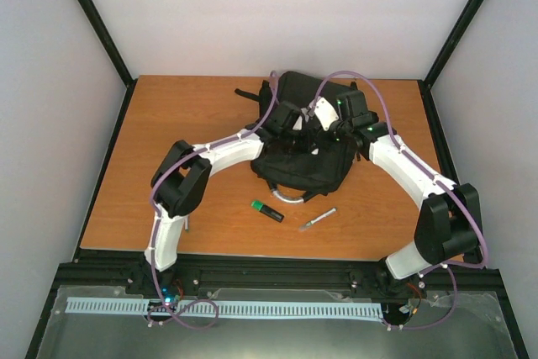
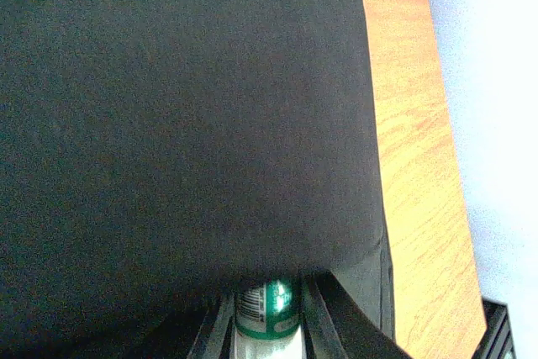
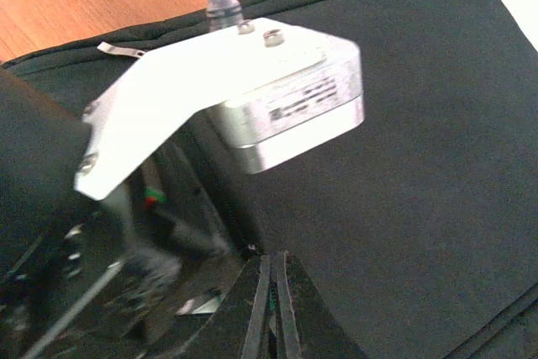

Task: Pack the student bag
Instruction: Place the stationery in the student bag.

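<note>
Two arms meet over the student bag, a bulky backpack of matte black woven fabric slumped at the upper centre of the wood-grain counter. The left hand pinches a round white tube with a glossy green band, close under the cloth. The right hand has its slim dark fingers pressed together above the fabric. A stubby green highlighter and a thin grey pen lie just below the bag.
</note>
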`<action>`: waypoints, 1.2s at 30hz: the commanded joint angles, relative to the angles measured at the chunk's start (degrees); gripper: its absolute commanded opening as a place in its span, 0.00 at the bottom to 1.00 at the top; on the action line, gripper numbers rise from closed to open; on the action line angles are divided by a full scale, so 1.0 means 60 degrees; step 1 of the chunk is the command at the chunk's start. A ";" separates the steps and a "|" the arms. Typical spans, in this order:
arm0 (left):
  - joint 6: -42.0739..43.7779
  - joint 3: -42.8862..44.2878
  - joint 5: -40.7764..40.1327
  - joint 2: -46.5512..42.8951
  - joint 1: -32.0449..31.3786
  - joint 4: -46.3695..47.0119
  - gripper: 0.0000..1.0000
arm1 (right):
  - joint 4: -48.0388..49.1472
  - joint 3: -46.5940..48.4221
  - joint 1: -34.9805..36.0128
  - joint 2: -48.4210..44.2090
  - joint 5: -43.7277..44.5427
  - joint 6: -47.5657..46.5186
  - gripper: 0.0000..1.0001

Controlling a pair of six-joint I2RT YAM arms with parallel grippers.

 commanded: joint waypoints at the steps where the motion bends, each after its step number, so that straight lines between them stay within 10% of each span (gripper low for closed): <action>1: -0.1107 0.0681 -0.0663 0.0509 0.0208 0.0320 0.01 | 0.0244 -0.0106 -0.0153 -0.0143 -0.0193 0.0256 0.03; 5: -0.2014 0.0587 -0.0180 0.0730 0.0407 0.0966 0.02 | 0.0334 -0.0167 -0.0306 -0.0138 -0.0219 0.0354 0.05; 10: -0.2004 -0.0183 0.0035 0.0022 0.0415 0.1574 0.30 | 0.0325 -0.0228 -0.0551 -0.0112 -0.0338 0.0441 0.09; 17: -0.1405 -0.1405 -0.0039 -0.1589 0.0408 0.0939 0.45 | 0.0332 -0.0242 -0.0653 -0.0101 -0.0373 0.0439 0.15; 21: -0.1056 -0.2156 0.0221 -0.2081 0.0415 0.0931 0.42 | 0.0342 -0.0272 -0.0676 -0.0118 -0.0323 0.0411 0.17; 28: -0.1068 -0.2663 0.0392 -0.1900 0.0313 0.1266 0.08 | 0.0348 -0.0297 -0.0844 -0.0140 -0.0415 0.0467 0.19; 36: -0.1302 -0.1764 0.0628 -0.0637 0.0265 0.1893 0.01 | 0.0347 -0.0317 -0.1155 -0.0138 -0.0601 0.0541 0.21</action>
